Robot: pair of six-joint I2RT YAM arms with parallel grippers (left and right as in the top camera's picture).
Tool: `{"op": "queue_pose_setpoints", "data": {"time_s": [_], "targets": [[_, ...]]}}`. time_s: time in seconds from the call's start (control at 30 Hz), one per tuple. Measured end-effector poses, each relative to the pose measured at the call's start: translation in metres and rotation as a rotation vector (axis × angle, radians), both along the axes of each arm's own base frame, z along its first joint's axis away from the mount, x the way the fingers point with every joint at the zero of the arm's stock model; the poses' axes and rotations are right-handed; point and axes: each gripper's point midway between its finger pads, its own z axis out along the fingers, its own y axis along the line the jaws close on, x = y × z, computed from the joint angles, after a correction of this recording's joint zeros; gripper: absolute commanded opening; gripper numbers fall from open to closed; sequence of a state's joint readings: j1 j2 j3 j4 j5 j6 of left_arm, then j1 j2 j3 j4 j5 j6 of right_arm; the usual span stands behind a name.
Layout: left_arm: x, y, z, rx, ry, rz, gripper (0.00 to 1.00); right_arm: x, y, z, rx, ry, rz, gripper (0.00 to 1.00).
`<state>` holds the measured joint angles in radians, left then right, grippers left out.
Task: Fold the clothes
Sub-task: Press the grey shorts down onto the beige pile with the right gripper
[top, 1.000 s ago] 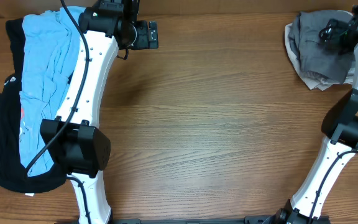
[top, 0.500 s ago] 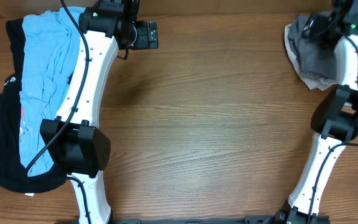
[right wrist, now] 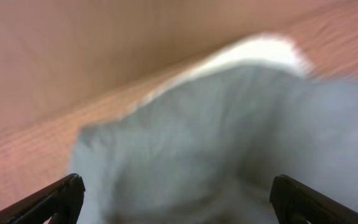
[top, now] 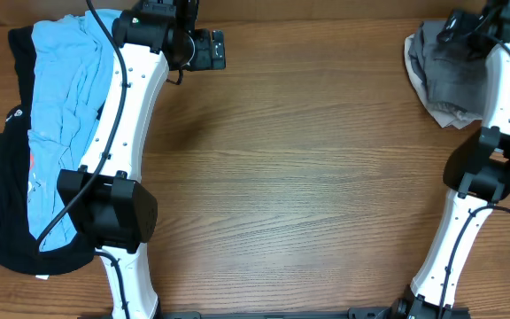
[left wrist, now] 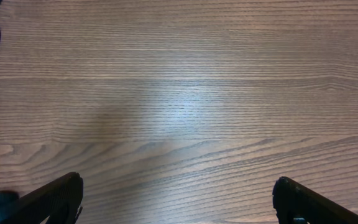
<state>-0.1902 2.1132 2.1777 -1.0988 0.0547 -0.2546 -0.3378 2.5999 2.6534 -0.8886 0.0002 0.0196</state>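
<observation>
While no neat edge or crease is showing anywhere yet, you are looking at a task barely begun. In the overhead view, the grey shorts (top: 450, 80) are lying bunched at the far right corner of the desk (top: 308, 195), with the right gripper (top: 457, 25) hovering over their far end. The light-blue shirt (top: 65, 106) is sprawling over the black garment (top: 7, 221) along the left edge. By my reading, all three are waiting to be folded. The shorts' heap is running far-to-near, leaning slightly right, and I cannot tell which end is the waistband. The left gripper (top: 209, 49) is hanging over bare wood.

Through the left wrist camera, its fingers (left wrist: 55, 196) are standing wide apart with nothing between them.

Through the right wrist camera, which is blurred, that gripper's fingers (right wrist: 55, 199) are likewise standing apart above grey cloth, clamping nothing. A pale lining (right wrist: 253, 53) is peeking out at the edge.
</observation>
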Motion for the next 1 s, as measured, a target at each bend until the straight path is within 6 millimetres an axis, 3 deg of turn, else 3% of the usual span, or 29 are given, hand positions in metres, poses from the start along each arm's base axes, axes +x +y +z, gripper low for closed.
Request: {"op": "queue_pose_setpoints", "data": {"time_s": [0.1,0.17,0.27,0.37,0.43,0.5,0.6,0.67,0.87,1.0], "targets": [[0.000,0.001,0.000,0.003,-0.001,0.002,1.00,-0.005,-0.010,0.029,-0.047,-0.033,-0.047,1.00],[0.000,0.002,0.000,0.009,-0.002,0.006,1.00,-0.014,-0.028,0.057,-0.092,-0.070,-0.117,1.00],[0.001,0.003,0.000,0.014,-0.003,0.009,1.00,-0.023,-0.049,0.058,-0.086,-0.076,-0.189,1.00],[0.001,0.004,0.000,0.018,-0.004,0.011,1.00,-0.036,-0.084,0.045,-0.058,-0.073,-0.275,1.00],[0.001,0.004,0.000,0.019,-0.004,0.012,1.00,-0.046,-0.108,0.023,-0.032,-0.050,-0.319,1.00],[0.001,0.004,0.000,0.019,-0.004,0.012,1.00,-0.057,-0.126,-0.012,0.009,-0.006,-0.345,1.00],[0.001,0.004,0.000,0.021,-0.005,0.013,1.00,-0.067,-0.131,-0.067,0.058,0.070,-0.360,1.00],[0.001,0.005,0.000,0.023,-0.006,0.014,1.00,-0.069,-0.128,-0.085,0.073,0.096,-0.359,1.00],[0.002,0.005,0.000,0.025,-0.009,0.016,1.00,-0.070,-0.126,-0.083,0.082,0.104,-0.358,1.00],[0.002,0.005,0.000,0.025,-0.009,0.016,1.00,-0.070,-0.124,-0.056,0.082,0.091,-0.352,1.00]]}}
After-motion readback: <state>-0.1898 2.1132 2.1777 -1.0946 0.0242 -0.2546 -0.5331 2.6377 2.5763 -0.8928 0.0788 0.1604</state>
